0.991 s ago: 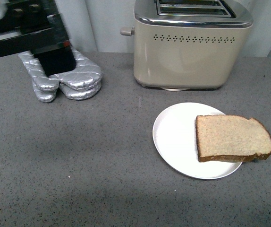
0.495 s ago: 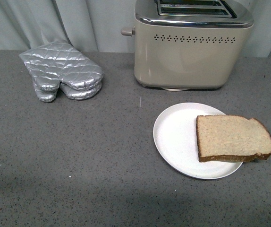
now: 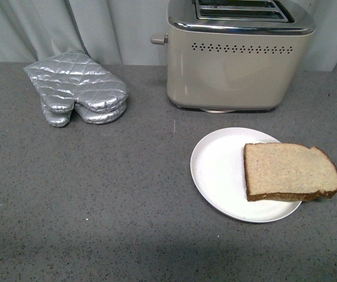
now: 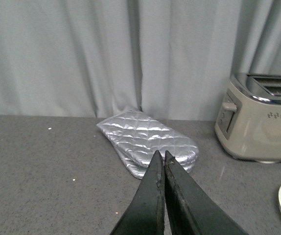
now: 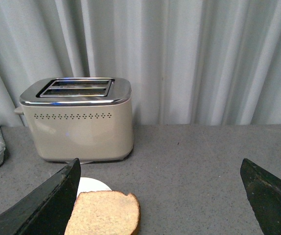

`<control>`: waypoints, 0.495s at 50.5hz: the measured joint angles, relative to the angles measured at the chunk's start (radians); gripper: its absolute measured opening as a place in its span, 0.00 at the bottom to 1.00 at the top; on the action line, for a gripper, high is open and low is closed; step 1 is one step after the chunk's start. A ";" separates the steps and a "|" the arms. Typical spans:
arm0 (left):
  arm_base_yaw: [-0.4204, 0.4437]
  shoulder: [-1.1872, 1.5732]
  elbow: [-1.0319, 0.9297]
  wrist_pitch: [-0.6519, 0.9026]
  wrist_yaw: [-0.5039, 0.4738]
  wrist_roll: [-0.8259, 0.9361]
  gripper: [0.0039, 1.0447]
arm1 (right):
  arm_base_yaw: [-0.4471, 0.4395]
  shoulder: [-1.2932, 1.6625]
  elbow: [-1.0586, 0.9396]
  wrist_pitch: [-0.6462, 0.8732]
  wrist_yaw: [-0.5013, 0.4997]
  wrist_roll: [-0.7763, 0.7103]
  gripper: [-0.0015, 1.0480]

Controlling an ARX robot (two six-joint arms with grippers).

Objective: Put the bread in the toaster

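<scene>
You see the bread [image 3: 289,171] on the white plate [image 3: 218,170] (overhanging its right rim), in front of the toaster [image 3: 233,64]. The left gripper [image 4: 162,157] has its jaws pressed together, and the right gripper [image 5: 159,166] has its jaws spread wide.

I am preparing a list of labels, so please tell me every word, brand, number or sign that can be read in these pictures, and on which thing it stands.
None: no readable text appears in any view.
The boxy beige toaster with a chrome top shows only a row of small vent holes, no brand.
The silver quilted oven mitts, round white plate, flat slice of tan bread and grey speckled counter carry no writing.
</scene>
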 joint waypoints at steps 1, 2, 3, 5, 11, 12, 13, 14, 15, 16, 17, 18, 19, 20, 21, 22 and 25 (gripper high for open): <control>0.004 -0.011 0.000 -0.010 0.001 0.000 0.03 | 0.000 0.000 0.000 0.000 0.001 0.000 0.91; 0.005 -0.022 0.000 -0.019 0.004 0.000 0.03 | 0.000 0.000 0.000 0.000 0.000 0.000 0.91; 0.005 -0.027 0.000 -0.024 0.006 0.000 0.03 | 0.000 0.000 0.000 0.000 0.000 0.000 0.91; 0.006 -0.046 0.000 -0.042 0.008 0.000 0.03 | 0.000 0.000 0.000 0.000 0.000 0.000 0.91; 0.007 -0.090 0.000 -0.086 0.009 0.000 0.03 | 0.000 0.000 0.000 0.000 0.000 0.000 0.91; 0.007 -0.099 0.000 -0.094 0.009 0.000 0.03 | 0.000 0.000 0.000 0.000 0.000 0.000 0.91; 0.007 -0.107 0.000 -0.103 0.009 0.000 0.03 | 0.000 0.000 0.000 0.000 0.000 0.000 0.91; 0.007 -0.112 0.000 -0.107 0.009 0.000 0.03 | 0.000 0.000 0.000 0.000 0.000 0.000 0.91; 0.007 -0.119 0.000 -0.114 0.009 0.000 0.03 | 0.000 0.000 0.000 0.000 0.000 0.000 0.91; 0.007 -0.127 0.000 -0.122 0.009 0.000 0.03 | 0.000 0.000 0.000 0.000 0.000 0.000 0.91; 0.007 -0.138 0.000 -0.133 0.009 0.001 0.03 | 0.000 0.000 0.000 0.000 0.000 0.000 0.91; 0.007 -0.146 0.000 -0.141 0.009 0.000 0.03 | 0.000 0.000 0.000 0.000 0.000 0.000 0.91; 0.007 -0.156 0.000 -0.151 0.009 0.000 0.03 | 0.000 0.000 0.000 0.000 0.000 0.000 0.91; 0.007 -0.167 0.000 -0.161 0.009 0.001 0.03 | 0.000 0.000 0.000 0.000 0.000 0.000 0.91; 0.007 -0.174 0.000 -0.168 0.009 0.000 0.03 | 0.000 0.000 0.000 0.000 0.000 0.000 0.91; 0.007 -0.183 0.000 -0.178 0.009 0.000 0.03 | 0.000 0.000 0.000 0.000 0.000 0.000 0.91; 0.007 -0.205 0.000 -0.199 0.009 0.001 0.03 | 0.000 0.000 0.000 0.000 0.000 0.000 0.91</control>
